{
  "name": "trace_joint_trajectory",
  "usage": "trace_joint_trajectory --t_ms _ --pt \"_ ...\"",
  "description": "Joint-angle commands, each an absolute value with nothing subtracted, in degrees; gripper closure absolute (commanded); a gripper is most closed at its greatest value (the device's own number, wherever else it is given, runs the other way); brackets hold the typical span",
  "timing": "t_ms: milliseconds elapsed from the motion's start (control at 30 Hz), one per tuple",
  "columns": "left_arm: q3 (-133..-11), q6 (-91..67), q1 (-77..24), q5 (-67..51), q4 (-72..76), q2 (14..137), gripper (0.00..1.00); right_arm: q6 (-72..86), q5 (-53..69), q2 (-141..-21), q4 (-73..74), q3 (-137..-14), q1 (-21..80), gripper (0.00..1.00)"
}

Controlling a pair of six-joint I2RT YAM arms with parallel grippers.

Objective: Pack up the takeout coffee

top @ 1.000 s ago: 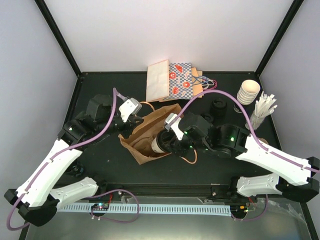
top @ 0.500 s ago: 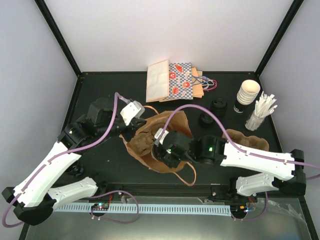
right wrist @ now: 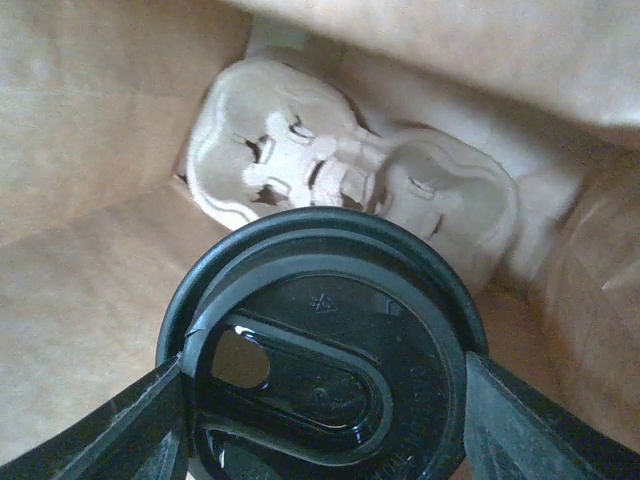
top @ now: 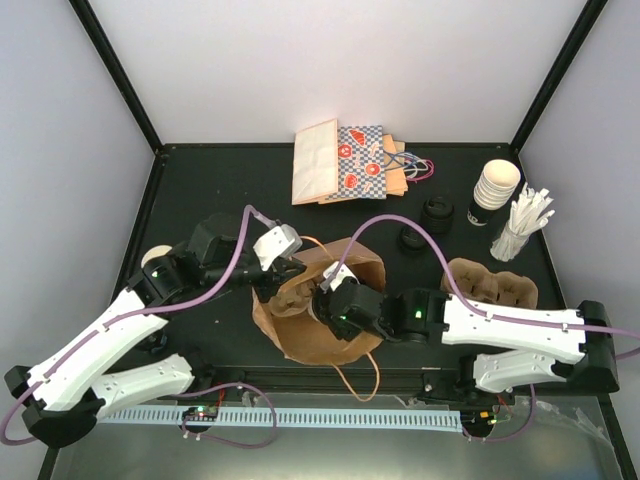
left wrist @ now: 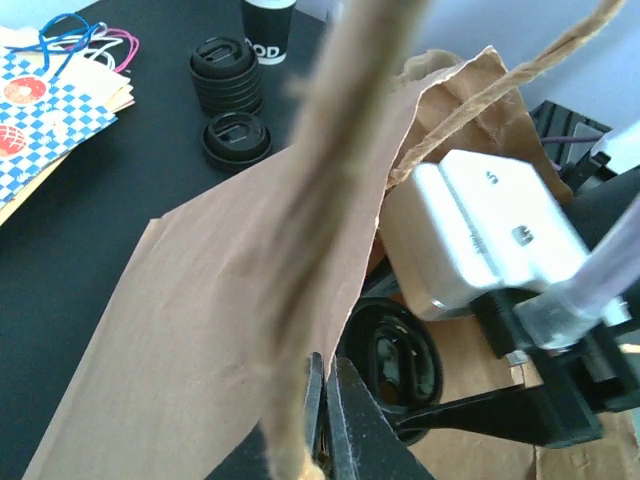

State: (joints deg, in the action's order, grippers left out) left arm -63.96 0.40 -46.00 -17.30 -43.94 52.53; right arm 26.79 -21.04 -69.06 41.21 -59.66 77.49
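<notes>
The takeout coffee [right wrist: 325,345], clasped at its sides by the right jaws, is poised within the paper bag [left wrist: 220,300] just short of the pulp cup carrier [right wrist: 330,175], the bag's edge being pinched by the left jaws.

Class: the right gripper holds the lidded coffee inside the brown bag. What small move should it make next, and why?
Probably lower the takeout coffee a little, steering it toward a pocket of the pulp cup carrier. The right gripper clasps it inside the paper bag, the carrier lies deeper in, and the left gripper pinches the bag's rim, holding it open.
</notes>
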Motion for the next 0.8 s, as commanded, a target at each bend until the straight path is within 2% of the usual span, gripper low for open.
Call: trace_joint_trajectory --t_ms 0,100,133,167,267,467,533,633,767 --pt "-64.1 -3.2 -46.7 -17.8 -40.9 50.6 0.98 28.7 -29.5 -68.6 37.0 -57.5 80.0 0.45" --pt "-65.2 -5.3 -46.8 -17.6 -40.9 50.7 0.96 28.0 -35.2 -69.9 36.8 -56.7 83.6 0.45" --pt "-65.5 -5.8 -46.8 -18.1 -40.9 50.7 0.92 27.8 -35.9 -70.5 36.3 -56.2 84.1 0.45" --pt "-65.9 -6.3 -46.8 -18.7 -40.7 50.8 0.85 27.4 -36.4 -70.6 35.5 -55.6 84.4 0.45" --pt "-67.0 -8.2 -46.8 -19.9 -40.3 49.9 0.47 26.4 -37.6 -70.1 32.3 -53.1 85.3 0.45" --pt "-72.8 -15.0 -44.5 -11.0 -44.3 46.9 0.1 23.5 -40.0 -68.4 25.9 -47.2 87.1 0.46" --pt "-75.5 -15.3 -41.9 -10.9 -47.5 47.5 0.06 23.6 -40.3 -68.7 25.6 -46.2 87.6 0.46" --pt "-77.9 -15.3 -36.9 -12.5 -50.4 50.2 0.06 23.2 -41.6 -68.8 24.5 -45.1 89.1 0.45" --pt "-74.5 -15.5 -26.0 -20.3 -50.8 55.4 0.04 23.2 -43.5 -68.8 22.7 -43.8 89.5 0.45"
